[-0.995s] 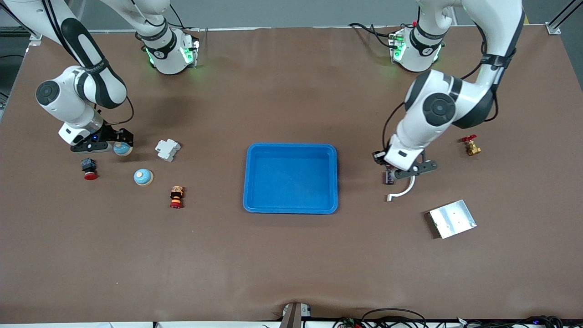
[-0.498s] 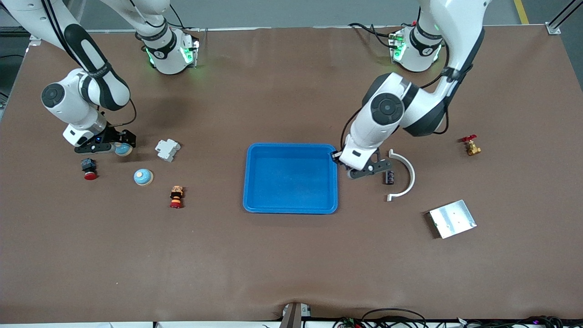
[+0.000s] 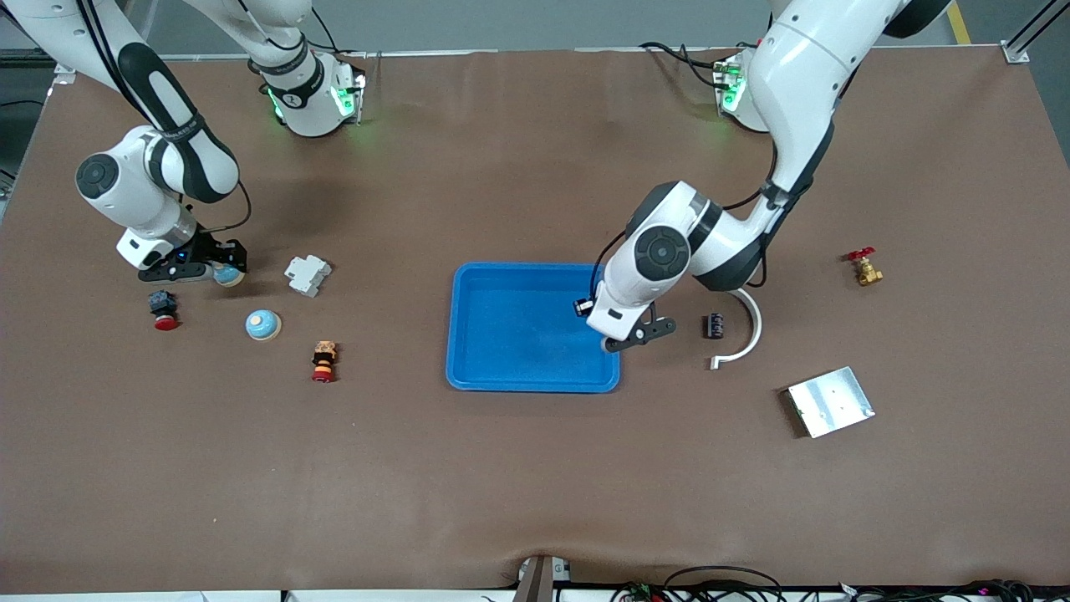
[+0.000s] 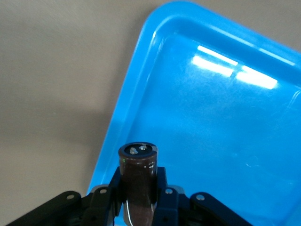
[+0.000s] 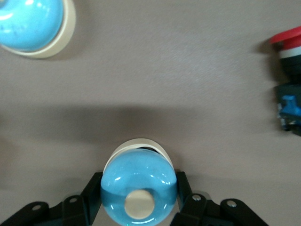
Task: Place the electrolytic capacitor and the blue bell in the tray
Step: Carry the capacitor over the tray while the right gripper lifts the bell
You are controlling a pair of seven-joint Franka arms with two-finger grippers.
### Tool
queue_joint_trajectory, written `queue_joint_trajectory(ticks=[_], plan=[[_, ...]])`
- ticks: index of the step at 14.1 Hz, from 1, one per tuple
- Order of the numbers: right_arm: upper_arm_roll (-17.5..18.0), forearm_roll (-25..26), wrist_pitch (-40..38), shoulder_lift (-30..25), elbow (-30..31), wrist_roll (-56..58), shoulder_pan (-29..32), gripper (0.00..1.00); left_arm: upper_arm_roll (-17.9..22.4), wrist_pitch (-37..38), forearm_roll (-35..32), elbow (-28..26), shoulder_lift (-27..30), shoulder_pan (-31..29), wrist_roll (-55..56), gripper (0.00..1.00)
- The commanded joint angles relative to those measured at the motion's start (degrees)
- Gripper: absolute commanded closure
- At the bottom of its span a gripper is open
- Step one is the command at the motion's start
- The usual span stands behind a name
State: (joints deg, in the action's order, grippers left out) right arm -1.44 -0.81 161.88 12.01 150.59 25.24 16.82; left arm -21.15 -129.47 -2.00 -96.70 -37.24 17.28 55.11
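The bright-blue tray (image 3: 501, 372) lies mid-table and fills much of the left wrist view (image 4: 221, 117). My left gripper (image 3: 583, 308) is shut on a dark brown electrolytic capacitor (image 4: 138, 179) and holds it over the tray's rim at the left arm's end. My right gripper (image 3: 222, 270) is shut on a blue bell (image 5: 138, 186), upright, just over the table at the right arm's end. A second blue bell (image 3: 262, 324) sits on the table nearer the front camera; it also shows in the right wrist view (image 5: 30, 23).
A white breaker block (image 3: 307, 274), a red-capped push button (image 3: 163, 310) and a stacked red-orange button (image 3: 323, 361) lie around the bells. A small black part (image 3: 715, 325), a white curved piece (image 3: 750, 330), a silvery metal plate (image 3: 830, 401) and a brass valve (image 3: 863, 268) lie at the left arm's end.
My left gripper has carried the capacitor from beside the white curved piece to over the tray's rim. My right gripper has barely shifted with the bell.
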Motion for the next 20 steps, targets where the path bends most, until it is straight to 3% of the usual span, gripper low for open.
queue_joint_trajectory(ticks=[1,7,11,16,20], plan=[[0.6,0.3,-8.5,-7.0,0.0,-5.3,-2.9,1.00,0.9,0.9,-0.9,3.4,-2.4,2.0,2.4,0.86],[0.7,0.2,-29.5,-21.0,-4.0,-27.0,-15.3,1.00,1.0,0.9,-0.7,5.6,-4.8,3.5,10.7,0.86],[0.7,0.2,-33.5,-24.5,-6.6,-47.2,-27.4,1.00,1.3,0.9,-0.9,5.6,-6.0,4.5,22.3,0.86],[0.7,0.0,-33.9,-22.6,-12.4,-69.6,-41.8,1.00,1.4,1.0,-1.0,5.1,-6.9,4.6,30.3,0.86],[0.6,0.1,-34.1,-11.7,-22.9,-85.9,-51.3,1.00,1.5,1.2,-1.0,4.9,-7.9,4.6,31.1,0.86]])
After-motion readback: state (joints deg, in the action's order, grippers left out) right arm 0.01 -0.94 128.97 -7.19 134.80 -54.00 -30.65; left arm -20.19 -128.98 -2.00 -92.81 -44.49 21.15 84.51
